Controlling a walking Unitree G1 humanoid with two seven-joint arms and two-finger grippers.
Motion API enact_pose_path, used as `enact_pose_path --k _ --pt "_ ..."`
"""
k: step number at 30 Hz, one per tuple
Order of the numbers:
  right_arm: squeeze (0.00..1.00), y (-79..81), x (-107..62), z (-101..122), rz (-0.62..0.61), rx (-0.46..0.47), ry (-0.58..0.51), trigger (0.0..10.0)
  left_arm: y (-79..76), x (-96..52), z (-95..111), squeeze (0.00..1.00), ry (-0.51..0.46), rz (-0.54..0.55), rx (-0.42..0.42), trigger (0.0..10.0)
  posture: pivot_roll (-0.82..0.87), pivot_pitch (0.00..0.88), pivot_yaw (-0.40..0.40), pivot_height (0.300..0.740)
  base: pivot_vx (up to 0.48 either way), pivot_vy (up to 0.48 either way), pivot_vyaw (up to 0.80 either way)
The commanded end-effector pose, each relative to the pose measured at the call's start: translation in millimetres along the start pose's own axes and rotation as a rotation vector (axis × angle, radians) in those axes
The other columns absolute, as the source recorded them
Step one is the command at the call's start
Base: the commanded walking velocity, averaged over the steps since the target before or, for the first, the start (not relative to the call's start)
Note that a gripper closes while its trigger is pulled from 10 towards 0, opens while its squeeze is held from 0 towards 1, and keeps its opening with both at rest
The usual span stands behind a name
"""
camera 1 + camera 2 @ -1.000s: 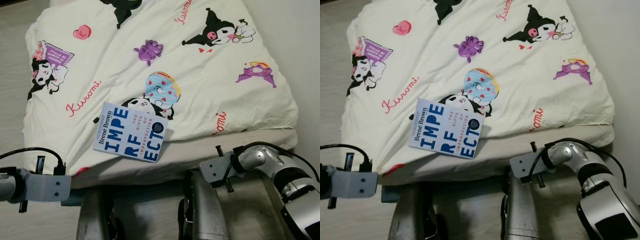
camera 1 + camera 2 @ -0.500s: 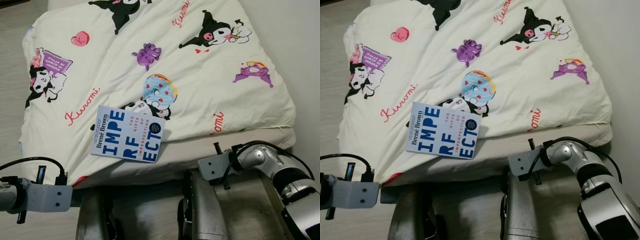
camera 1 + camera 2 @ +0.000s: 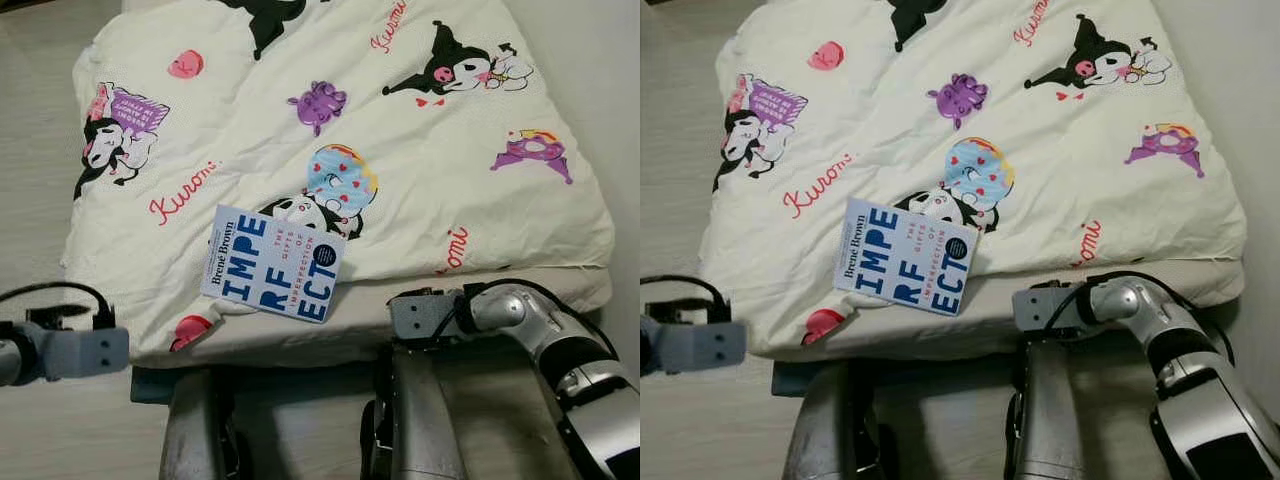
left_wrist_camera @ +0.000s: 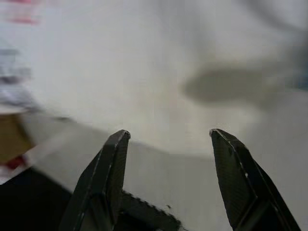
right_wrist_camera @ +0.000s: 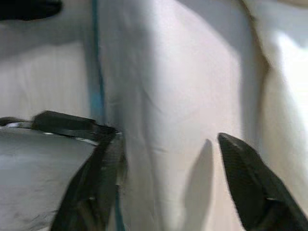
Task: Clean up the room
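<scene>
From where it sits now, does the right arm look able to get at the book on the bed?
Probably yes. The book lies flat near the quilt's front edge with nothing on it, and the open right gripper is low at the bedside just beside it.

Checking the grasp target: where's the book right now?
In the left eye view the book lies flat on the cartoon-print duvet, near the bed's front edge, left of centre, just below the printed blue donut and ahead of the robot's legs.

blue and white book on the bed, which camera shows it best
Either eye view. In the left eye view the blue and white paperback book lies whole and sharp on the cartoon-print cream duvet, its cover lettering readable; the right eye view shows the same. The wrist views give blurred pale fabric between open pincer fingers, with no book to make out.
</scene>
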State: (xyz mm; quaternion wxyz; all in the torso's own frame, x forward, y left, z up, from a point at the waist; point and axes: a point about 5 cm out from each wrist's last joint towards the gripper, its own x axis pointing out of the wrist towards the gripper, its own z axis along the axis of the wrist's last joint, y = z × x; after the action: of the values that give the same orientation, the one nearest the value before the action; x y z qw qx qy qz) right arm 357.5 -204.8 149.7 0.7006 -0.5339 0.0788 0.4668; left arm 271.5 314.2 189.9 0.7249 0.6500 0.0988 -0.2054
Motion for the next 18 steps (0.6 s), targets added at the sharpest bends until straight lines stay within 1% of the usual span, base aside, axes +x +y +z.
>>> enact_pose_path --k 1,2,3,4,5,6,7,8,9,10,11,12,13,14,15,16,17,18 --pt "1.0 8.5 -0.1 -9 -0.013 0.037 0.034 10.0 -0.2 -1.3 0 0.0 -0.018 0.04 -0.043 10.0 0.05 0.49 0.014 0.566 0.0 0.0 0.0" --pt "1.0 7.2 0.5 -10 -0.038 0.018 0.061 10.0 6.7 -2.0 3 0.0 -0.046 0.092 -0.055 10.0 0.06 0.494 0.015 0.566 0.0 0.0 0.0" --pt "1.0 7.2 0.5 -10 -0.038 0.018 0.061 10.0 6.7 -2.0 3 0.0 -0.046 0.092 -0.055 10.0 0.06 0.494 0.015 0.566 0.0 0.0 0.0" --pt "1.0 5.9 1.8 -13 -0.075 0.013 0.097 10.0 10.2 -1.7 7 0.0 -0.082 0.127 -0.059 10.0 0.06 0.496 0.015 0.566 0.0 0.0 0.0" --pt "1.0 5.3 3.8 -16 -0.111 -0.01 0.146 10.0 10.3 -0.4 15 0.0 -0.129 0.151 -0.06 10.0 0.07 0.504 0.016 0.566 0.0 0.0 0.0" --pt "1.0 5.3 3.8 -16 -0.111 -0.01 0.146 10.0 10.3 -0.4 15 0.0 -0.129 0.151 -0.06 10.0 0.07 0.504 0.016 0.566 0.0 0.0 0.0" --pt "1.0 5.0 5.9 -18 -0.152 -0.055 0.2 10.0 9.0 0.7 22 0.0 -0.173 0.168 -0.067 10.0 0.07 0.509 0.018 0.566 0.0 0.0 0.0" --pt "1.0 6.2 8.7 -22 -0.183 -0.112 0.262 10.0 5.4 2.4 33 0.0 -0.234 0.187 -0.126 10.0 0.07 0.514 0.02 0.566 0.0 0.0 0.0" --pt "1.0 6.2 8.7 -22 -0.183 -0.112 0.262 10.0 5.4 2.4 33 0.0 -0.234 0.187 -0.126 10.0 0.07 0.514 0.02 0.566 0.0 0.0 0.0" --pt "0.61 7.0 10.4 -23 -0.201 -0.155 0.297 10.0 3.1 3.2 40 0.0 -0.273 0.201 -0.169 10.0 0.07 0.514 0.02 0.566 0.0 0.0 0.0" --pt "0.61 6.8 11.3 -25 -0.227 -0.183 0.329 10.0 0.0 4.3 50 0.0 -0.313 0.21 -0.234 10.0 0.07 0.518 0.024 0.566 0.0 0.0 0.0" --pt "0.61 6.8 11.3 -25 -0.227 -0.183 0.329 10.0 0.0 4.3 50 0.0 -0.313 0.21 -0.234 10.0 0.07 0.518 0.024 0.566 0.0 0.0 0.0" --pt "0.0 9.3 14.8 -27 -0.246 -0.229 0.37 10.0 -8.9 6.9 70 0.0 -0.402 0.18 -0.348 10.0 0.08 0.521 0.025 0.566 0.0 0.0 0.0" --pt "0.0 9.3 14.8 -27 -0.246 -0.229 0.37 10.0 -8.9 6.9 70 0.0 -0.402 0.18 -0.348 10.0 0.08 0.521 0.025 0.566 0.0 0.0 0.0" --pt "0.0 11.0 17.5 -27 -0.266 -0.261 0.394 10.0 -14.6 7.0 88 0.0 -0.473 0.167 -0.421 10.0 0.09 0.529 0.029 0.566 0.0 0.0 0.0" --pt "0.0 11.0 17.5 -27 -0.266 -0.261 0.394 10.0 -14.6 7.0 88 0.0 -0.473 0.167 -0.421 10.0 0.09 0.529 0.029 0.566 0.0 0.0 0.0" --pt "0.0 10.3 19.7 -26 -0.306 -0.304 0.403 10.0 -22.6 4.4 114 0.0 -0.579 0.135 -0.52 10.0 0.09 0.536 0.03 0.566 0.0 0.0 0.0" --pt "0.0 10.3 19.7 -26 -0.306 -0.304 0.403 10.0 -22.6 4.4 114 0.0 -0.579 0.135 -0.52 10.0 0.09 0.536 0.03 0.566 0.0 0.0 0.0"
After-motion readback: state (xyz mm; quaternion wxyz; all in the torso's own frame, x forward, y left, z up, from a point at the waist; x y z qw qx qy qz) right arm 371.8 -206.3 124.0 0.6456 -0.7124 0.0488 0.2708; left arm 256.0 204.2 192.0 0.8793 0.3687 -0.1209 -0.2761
